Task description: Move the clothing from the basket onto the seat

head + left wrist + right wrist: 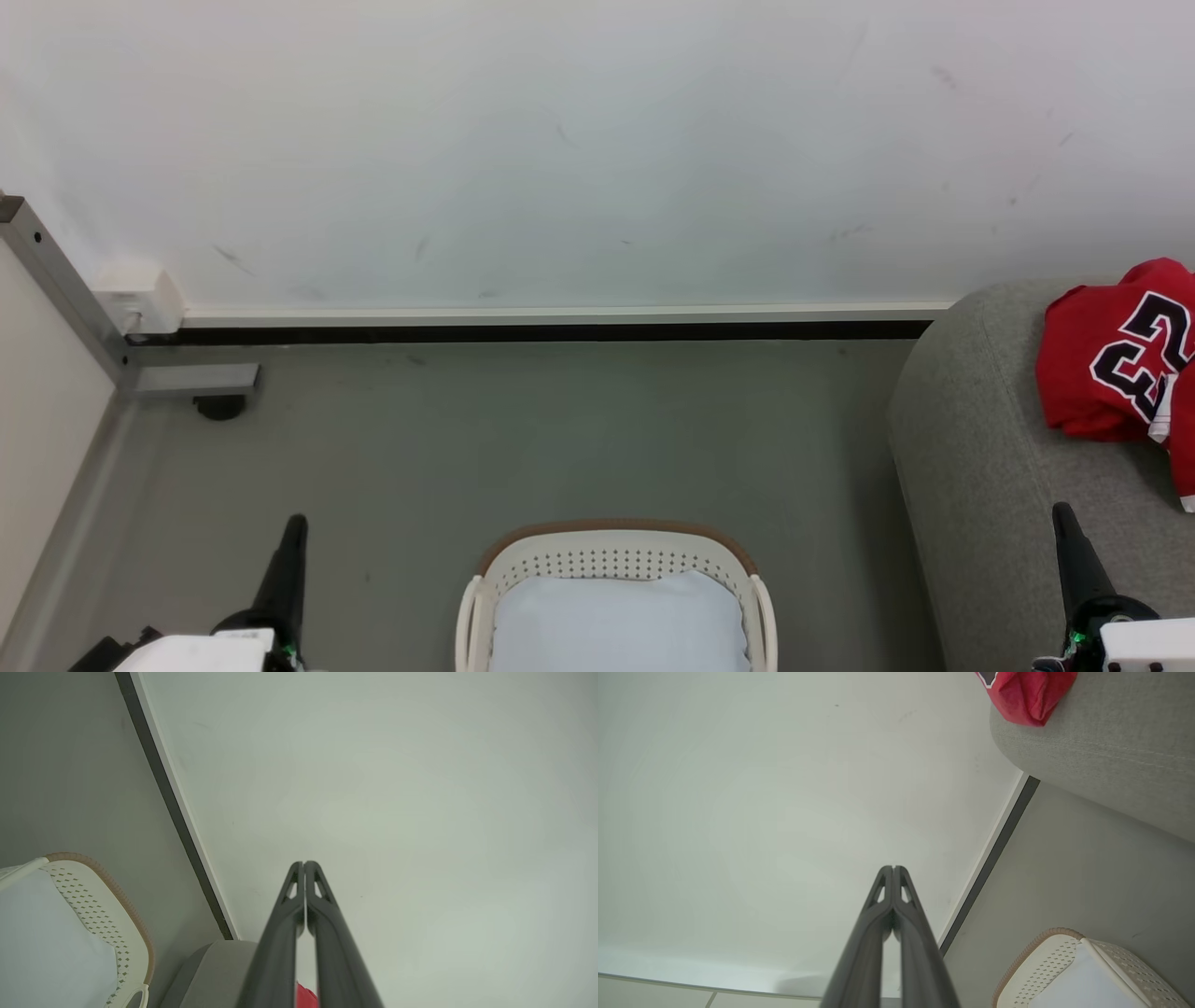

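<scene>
**Pale wall, grey floor, metal frame at the left**

A plain white wall [597, 140] stands at the far side, lightly scuffed with small dark marks. Along its foot runs a white skirting strip [560, 315] above a black band [560, 331]. The floor [448, 439] is smooth and grey. At the left a grey metal frame [56, 271] edges a cream panel [37, 420], with a white box [140, 299] beside it and a black foot [219, 407] under its bracket. The light is soft and even.

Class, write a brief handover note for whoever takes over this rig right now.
Tools: left tool and right tool both shut, empty.
Things: red jersey with black 23 lies on the light grey fabric seat; white perforated plastic basket with brown rim shows pale lining, near end out of frame.
Done: clothing seems moved.
Left: check basket's hidden end.
</scene>
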You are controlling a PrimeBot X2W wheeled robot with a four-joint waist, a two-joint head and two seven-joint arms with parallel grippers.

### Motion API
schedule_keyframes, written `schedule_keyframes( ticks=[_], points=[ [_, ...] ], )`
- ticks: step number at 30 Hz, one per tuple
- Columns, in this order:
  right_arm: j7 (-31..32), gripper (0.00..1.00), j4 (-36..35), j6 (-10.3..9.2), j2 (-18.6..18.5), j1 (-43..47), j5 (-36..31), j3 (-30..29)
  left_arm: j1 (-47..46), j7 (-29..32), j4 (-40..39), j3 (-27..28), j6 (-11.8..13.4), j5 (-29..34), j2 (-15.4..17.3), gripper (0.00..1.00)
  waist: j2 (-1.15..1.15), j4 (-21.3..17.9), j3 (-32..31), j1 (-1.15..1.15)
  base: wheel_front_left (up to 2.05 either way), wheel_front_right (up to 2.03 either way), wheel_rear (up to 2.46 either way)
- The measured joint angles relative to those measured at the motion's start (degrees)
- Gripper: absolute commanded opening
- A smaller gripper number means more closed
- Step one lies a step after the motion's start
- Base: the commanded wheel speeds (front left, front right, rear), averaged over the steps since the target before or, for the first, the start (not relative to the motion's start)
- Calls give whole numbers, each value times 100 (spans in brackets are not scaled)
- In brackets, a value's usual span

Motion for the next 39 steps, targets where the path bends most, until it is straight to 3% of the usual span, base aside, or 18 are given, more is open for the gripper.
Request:
schedule_keyframes(
  ticks=[22, 39],
  points=[
    [236, 0, -35, 0, 38, -39, 776, -183, -101, 229, -12, 32, -5, -821, 10, 0, 0, 108, 31, 0, 0, 0, 0],
    [249, 0, -37, 0, 48, -41, 792, -194, -104, 230, -13, 34, -5, -825, 11, 0, 0, 108, 31, 0, 0, 0, 0]
  ],
)
